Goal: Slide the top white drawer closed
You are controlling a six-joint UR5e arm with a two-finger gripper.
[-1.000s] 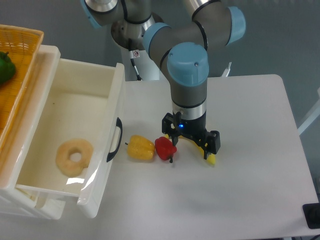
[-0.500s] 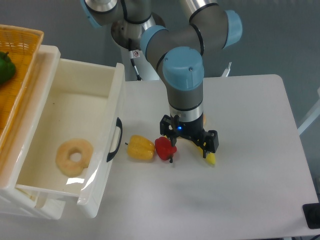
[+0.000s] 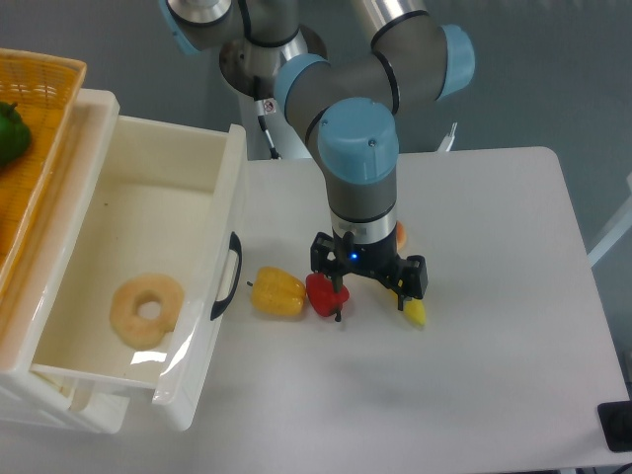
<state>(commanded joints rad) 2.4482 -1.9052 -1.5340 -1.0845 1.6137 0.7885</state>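
The top white drawer [image 3: 148, 212] stands pulled far out of the cabinet at the left. Its front panel faces the table, with the curved black handle [image 3: 230, 275] on it. A pale ring-shaped slice [image 3: 148, 308] lies inside on the drawer floor. My gripper [image 3: 371, 292] hangs pointing down over the table to the right of the drawer, well apart from the handle. Its fingers are spread open and nothing is held between them. A red pepper [image 3: 325, 293] sits by the finger on the left in the picture.
A yellow pepper [image 3: 277, 292] lies between the drawer handle and the red pepper. A small yellow piece [image 3: 416, 313] pokes out by the finger on the right in the picture, and an orange bit [image 3: 399, 235] shows behind the wrist. A wicker basket [image 3: 30, 128] with a green pepper [image 3: 10, 133] sits on the cabinet.
The arm and gripper have turned slightly but hardly moved in the picture. The drawer and the peppers have not moved.
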